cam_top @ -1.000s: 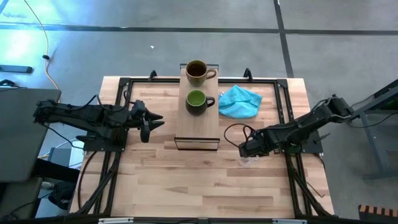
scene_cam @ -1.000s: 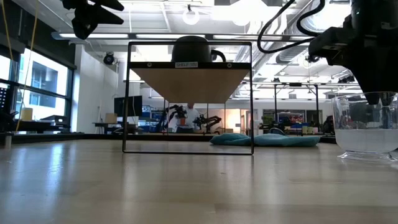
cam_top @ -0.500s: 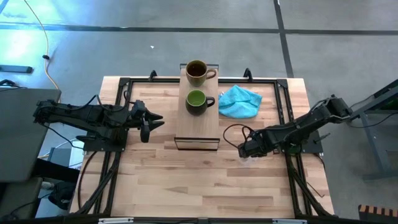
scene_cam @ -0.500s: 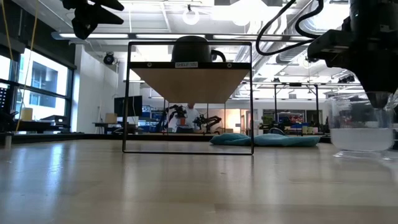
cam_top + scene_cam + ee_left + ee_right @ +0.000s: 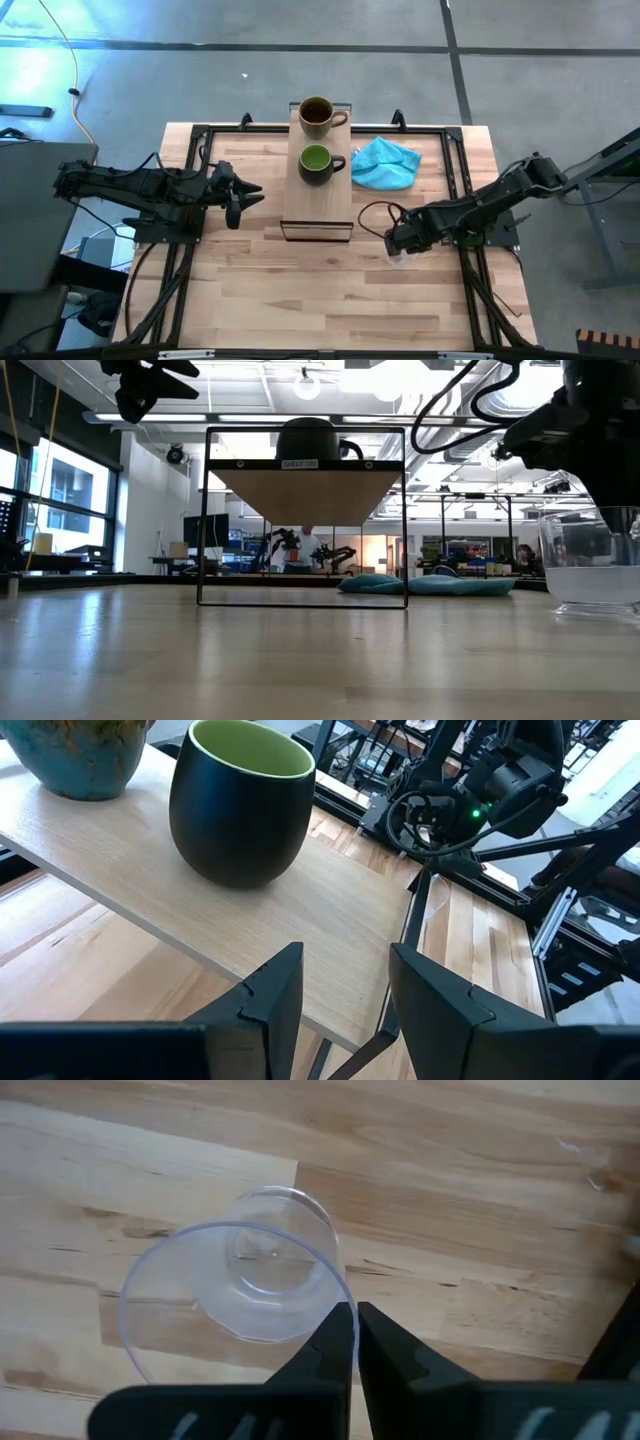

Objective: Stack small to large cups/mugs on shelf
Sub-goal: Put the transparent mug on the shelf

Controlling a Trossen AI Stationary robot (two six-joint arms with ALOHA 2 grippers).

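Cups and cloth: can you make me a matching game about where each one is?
Things:
1. brown mug
2. green mug
3. glass cup
4. blue cloth

Places:
A. on the table, right gripper shut on its rim
B. far end of the shelf
C. on the table, right of the shelf
D. middle of the shelf

Pairs: 1-B, 2-D, 3-A, 4-C

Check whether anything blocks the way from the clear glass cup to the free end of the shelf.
Nothing visible does. The right pincer is shut on the rim of the glass cup, right of the shelf. The shelf's near end is bare; the green mug and brown mug stand farther back. The bare tabletop lies between.
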